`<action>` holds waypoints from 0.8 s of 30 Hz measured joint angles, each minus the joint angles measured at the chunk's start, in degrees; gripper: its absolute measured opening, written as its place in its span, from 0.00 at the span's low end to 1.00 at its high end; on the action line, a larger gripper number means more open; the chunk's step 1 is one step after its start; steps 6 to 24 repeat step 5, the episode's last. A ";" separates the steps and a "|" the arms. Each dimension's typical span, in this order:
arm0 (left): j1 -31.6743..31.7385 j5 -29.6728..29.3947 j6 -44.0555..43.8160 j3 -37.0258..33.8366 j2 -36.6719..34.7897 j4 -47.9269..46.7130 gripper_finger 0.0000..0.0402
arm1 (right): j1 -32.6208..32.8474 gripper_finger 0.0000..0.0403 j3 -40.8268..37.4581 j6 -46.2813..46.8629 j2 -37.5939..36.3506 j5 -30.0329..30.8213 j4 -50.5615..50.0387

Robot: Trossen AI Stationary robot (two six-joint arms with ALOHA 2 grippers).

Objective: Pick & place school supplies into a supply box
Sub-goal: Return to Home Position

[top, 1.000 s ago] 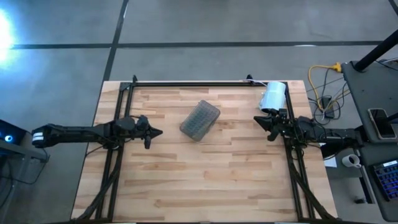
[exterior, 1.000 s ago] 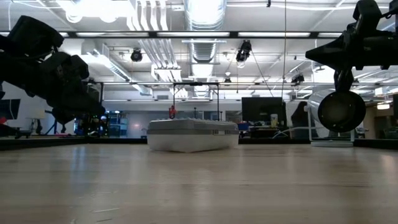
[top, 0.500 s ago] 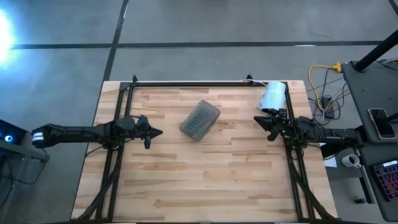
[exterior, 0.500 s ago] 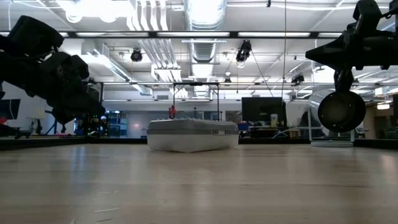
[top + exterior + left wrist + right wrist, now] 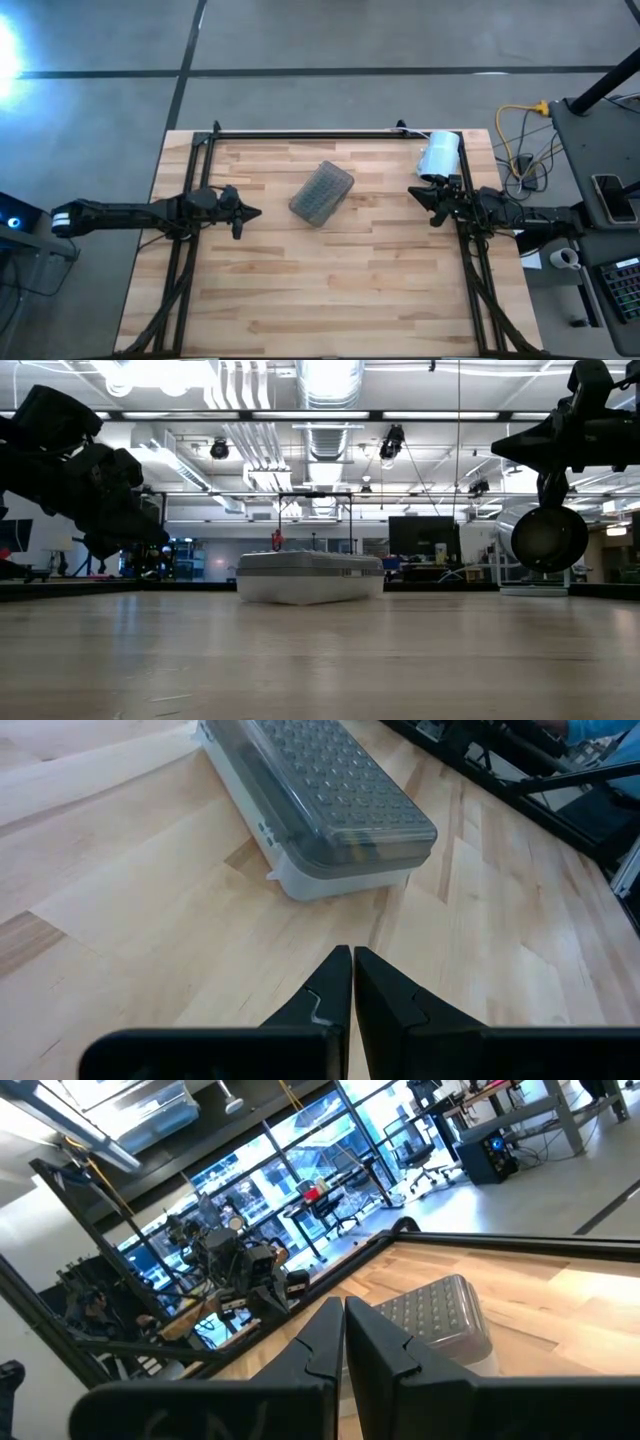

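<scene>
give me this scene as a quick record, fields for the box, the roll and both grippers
supply box: lid shut, lying at an angle on the table, toward its far middle
white roll: on its side near the far right corner
left gripper: shut, empty, raised, left of the box and apart from it
right gripper: shut, empty, raised, right of the box, close to the roll

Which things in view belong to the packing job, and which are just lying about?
Job:
- supply box, lid shut, mid-table
- left end effector and right end effector, both shut, one either side of the box, touching nothing

Lying about:
- white roll, at the table's far edge beside the right arm
</scene>
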 joint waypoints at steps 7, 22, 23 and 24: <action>0.00 0.00 -0.02 0.00 0.00 0.00 0.00 | 0.00 0.02 0.00 -0.01 0.00 0.01 -0.01; 0.00 0.00 -0.02 0.00 0.00 0.00 0.00 | 0.00 0.02 0.00 -0.01 0.00 0.01 -0.01; 0.00 0.00 -0.02 0.00 0.00 0.00 0.00 | 0.00 0.02 0.00 -0.01 0.00 0.01 -0.01; 0.00 0.00 -0.02 0.00 0.00 0.00 0.00 | 0.00 0.02 0.00 -0.01 0.00 0.01 -0.01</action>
